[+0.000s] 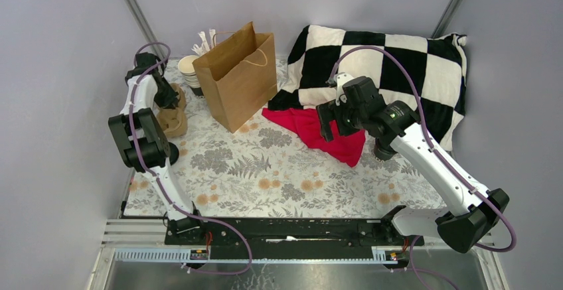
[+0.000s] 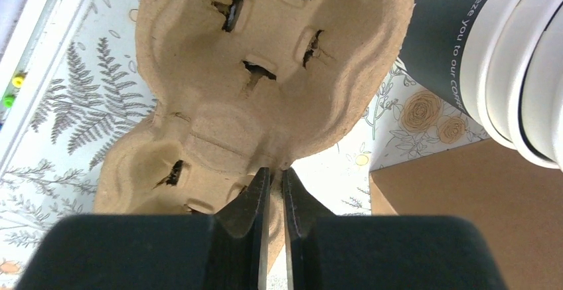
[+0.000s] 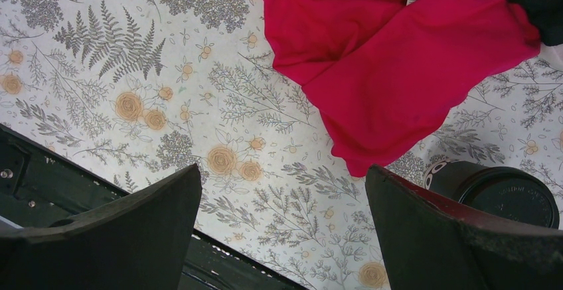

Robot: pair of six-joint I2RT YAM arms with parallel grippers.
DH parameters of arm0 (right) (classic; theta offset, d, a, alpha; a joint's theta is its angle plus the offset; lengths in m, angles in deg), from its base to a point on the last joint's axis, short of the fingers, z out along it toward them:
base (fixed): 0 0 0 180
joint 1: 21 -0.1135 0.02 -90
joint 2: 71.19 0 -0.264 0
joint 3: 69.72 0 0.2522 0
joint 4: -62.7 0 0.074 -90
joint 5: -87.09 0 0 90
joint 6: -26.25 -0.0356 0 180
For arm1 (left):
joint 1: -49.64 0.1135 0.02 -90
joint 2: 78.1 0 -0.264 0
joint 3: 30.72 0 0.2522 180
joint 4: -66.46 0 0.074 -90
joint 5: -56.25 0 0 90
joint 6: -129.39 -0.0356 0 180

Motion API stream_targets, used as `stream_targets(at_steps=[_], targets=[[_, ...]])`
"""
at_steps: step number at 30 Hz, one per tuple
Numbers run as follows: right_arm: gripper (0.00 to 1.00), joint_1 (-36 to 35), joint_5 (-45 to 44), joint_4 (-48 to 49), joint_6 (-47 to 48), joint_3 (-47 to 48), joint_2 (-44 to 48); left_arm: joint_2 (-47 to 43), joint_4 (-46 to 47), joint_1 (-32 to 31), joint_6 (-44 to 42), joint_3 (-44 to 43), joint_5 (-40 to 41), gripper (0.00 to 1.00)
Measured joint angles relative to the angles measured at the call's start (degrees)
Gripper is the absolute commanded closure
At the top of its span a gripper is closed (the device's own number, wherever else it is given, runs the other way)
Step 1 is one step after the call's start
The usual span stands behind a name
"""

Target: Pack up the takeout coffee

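Table seen from above; clock bearings run from its centre. Left gripper, at 10 o'clock: jaws pressed almost together, pinching the rim of the pulp carrier. Stacked cups lie just beside it, next to the bag at 11 o'clock. Right gripper, at 2 o'clock: jaws spread wide, holding nothing, above the edge of the red cloth. The coffee, lid on, stands upright on the table at 3 o'clock, just beside the cloth's tip and under the right arm.
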Motion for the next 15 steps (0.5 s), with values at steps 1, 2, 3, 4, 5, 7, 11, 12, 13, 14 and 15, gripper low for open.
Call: stream_targets(at_steps=[1, 2, 3, 4, 5, 7, 11, 12, 13, 14, 15], targets=[[0.00, 0.0, 0.0, 0.0, 0.0, 0.0, 0.0, 0.0, -1.0, 0.0, -0.1, -0.6, 0.3, 1.00], [0.00, -0.1, 0.0, 0.0, 0.0, 0.0, 0.0, 0.0, -1.6, 0.0, -0.1, -1.1, 0.5, 1.00], [0.00, -0.1, 0.0, 0.0, 0.0, 0.0, 0.0, 0.0, -2.7, 0.0, -0.2, -2.0, 0.9, 1.00], [0.00, -0.1, 0.0, 0.0, 0.0, 0.0, 0.0, 0.0, -3.4, 0.0, -0.2, -2.8, 1.4, 1.00], [0.00, -0.1, 0.0, 0.0, 0.0, 0.0, 0.0, 0.0, -4.1, 0.0, -0.3, -3.6, 1.9, 1.00], [0.00, -0.1, 0.0, 0.0, 0.0, 0.0, 0.0, 0.0, -4.9, 0.0, -0.4, -4.6, 2.8, 1.00], [0.00, -0.1, 0.0, 0.0, 0.0, 0.0, 0.0, 0.0, -6.6, -0.7, -0.9, -5.6, 5.7, 1.00], [0.00, -0.1, 0.0, 0.0, 0.0, 0.0, 0.0, 0.0, -7.1, -1.2, -1.2, -5.7, 7.1, 1.00], [0.00, -0.1, 0.1, 0.0, 0.0, 0.0, 0.0, 0.0, -7.6, -1.8, -1.4, -5.9, 8.7, 1.00], [0.00, -0.2, 0.1, 0.0, 0.0, 0.0, 0.0, 0.0, -8.2, -2.4, -1.5, -6.1, 10.1, 1.00], [0.00, -0.2, 0.1, 0.0, 0.0, 0.0, 0.0, 0.0, -9.1, -3.2, -1.6, -6.5, 11.8, 1.00]])
